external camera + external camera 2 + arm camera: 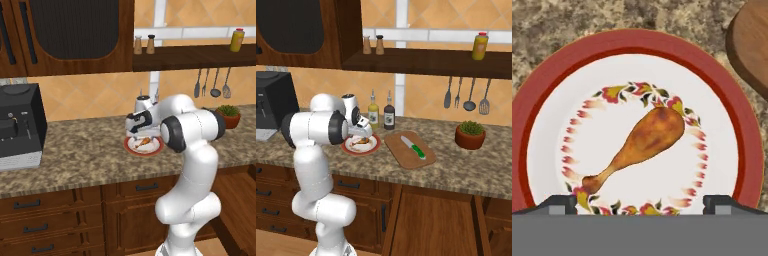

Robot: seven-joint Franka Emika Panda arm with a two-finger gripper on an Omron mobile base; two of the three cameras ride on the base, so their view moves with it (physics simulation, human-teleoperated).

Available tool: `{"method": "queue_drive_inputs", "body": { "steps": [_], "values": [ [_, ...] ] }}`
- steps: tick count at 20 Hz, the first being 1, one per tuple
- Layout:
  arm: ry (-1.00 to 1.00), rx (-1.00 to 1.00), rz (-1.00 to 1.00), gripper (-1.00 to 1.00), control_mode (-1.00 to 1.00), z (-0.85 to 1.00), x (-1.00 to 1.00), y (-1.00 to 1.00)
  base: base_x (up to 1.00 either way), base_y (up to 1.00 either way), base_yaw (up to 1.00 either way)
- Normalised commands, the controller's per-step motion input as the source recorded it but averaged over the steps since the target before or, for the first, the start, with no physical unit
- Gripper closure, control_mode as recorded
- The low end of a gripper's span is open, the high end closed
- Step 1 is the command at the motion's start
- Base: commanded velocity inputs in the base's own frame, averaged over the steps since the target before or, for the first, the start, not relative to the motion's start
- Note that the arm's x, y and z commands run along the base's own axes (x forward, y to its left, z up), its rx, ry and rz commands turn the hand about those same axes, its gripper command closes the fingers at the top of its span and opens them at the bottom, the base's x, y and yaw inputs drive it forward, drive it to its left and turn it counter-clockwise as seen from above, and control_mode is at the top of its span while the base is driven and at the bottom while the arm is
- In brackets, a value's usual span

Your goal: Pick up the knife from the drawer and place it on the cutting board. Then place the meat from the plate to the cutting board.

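Speckled granite counter (pixel 456 170) runs under dark wooden cabinets, and from where I sit the crowding around my two-finger gripper (pixel 640 202) is mild. Just behind it stand two bottles, one with yellow oil (pixel 373 114) and one dark (pixel 389 114); off to its far side hang grey metal ladles and spoons (pixel 466 95) above a potted green plant in a red-brown bowl (pixel 470 134), and on the opposite side sits a black boxy appliance (pixel 19 125). Nothing lies between the fingers and the round white plate with a red rim (pixel 542 125) directly beneath them. On that plate lies the small orange-brown chicken drumstick (pixel 643 141), centred ahead of the gripper, its thin bone end pointing toward one fingertip. Beside the plate, a little apart, is the flat light brown wooden cutting board (pixel 401 150), with the green-handled knife with a thin silver blade (pixel 413 147) resting on it. My white arm (pixel 313 150) is folded forward, wrist bent down over the plate. The fingers stand wide apart, holding nothing.
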Motion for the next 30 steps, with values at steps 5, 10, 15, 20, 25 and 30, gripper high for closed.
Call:
{"method": "queue_drive_inputs", "body": {
  "steps": [5,10,15,20,25,30],
  "values": [
    [0.12,0.00,-0.09,-1.00,-1.00,-0.08,0.23,-0.15,0.00,0.00,0.00],
    [0.11,0.00,-0.13,-1.00,-1.00,-0.18,0.18,0.00,0.00,0.00,0.00],
    [0.06,0.00,-0.11,-1.00,-1.00,-0.32,0.06,0.00,0.00,0.00,0.00],
    [0.04,0.00,-0.11,-1.00,-1.00,-0.29,0.05,0.00,0.00,0.00,0.00],
    [0.03,0.00,-0.10,-1.00,-1.00,-0.14,0.01,-0.01,0.00,0.00,0.00],
    [0.01,0.00,-0.05,1.00,-1.00,-0.01,0.00,0.00,0.00,0.00,0.00]
  ]
}}
